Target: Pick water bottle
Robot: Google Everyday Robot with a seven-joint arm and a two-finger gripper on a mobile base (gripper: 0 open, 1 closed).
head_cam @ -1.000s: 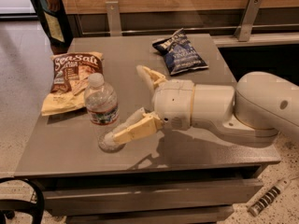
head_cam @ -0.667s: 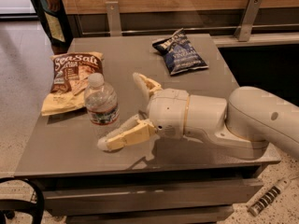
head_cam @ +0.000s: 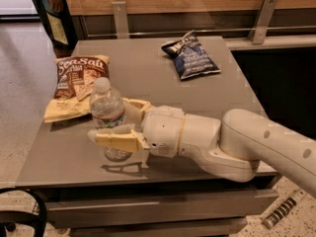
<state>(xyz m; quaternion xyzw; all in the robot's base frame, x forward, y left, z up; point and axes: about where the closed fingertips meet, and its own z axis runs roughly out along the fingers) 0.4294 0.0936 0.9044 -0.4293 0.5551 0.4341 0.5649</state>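
The water bottle (head_cam: 105,107) is small and clear, with a white cap and a label band. It stands upright on the grey table (head_cam: 148,68), left of centre near the front. My gripper (head_cam: 111,122) reaches in from the right and has the bottle between its two cream fingers. One finger (head_cam: 118,140) crosses in front of the bottle's lower half and the other (head_cam: 134,105) lies behind it. The fingers are still closing around the bottle. The bottle's base still rests on the table.
A brown Sea Salt chip bag (head_cam: 79,80) lies just behind and left of the bottle. A dark blue chip bag (head_cam: 190,56) lies at the back of the table, just right of centre. A person's legs (head_cam: 54,14) stand at the table's far left corner. A wooden wall with rails runs behind.
My gripper has moved left, from beside the bottle to around it. The gap between the fingers has narrowed around the bottle. The bottle has stayed in place.
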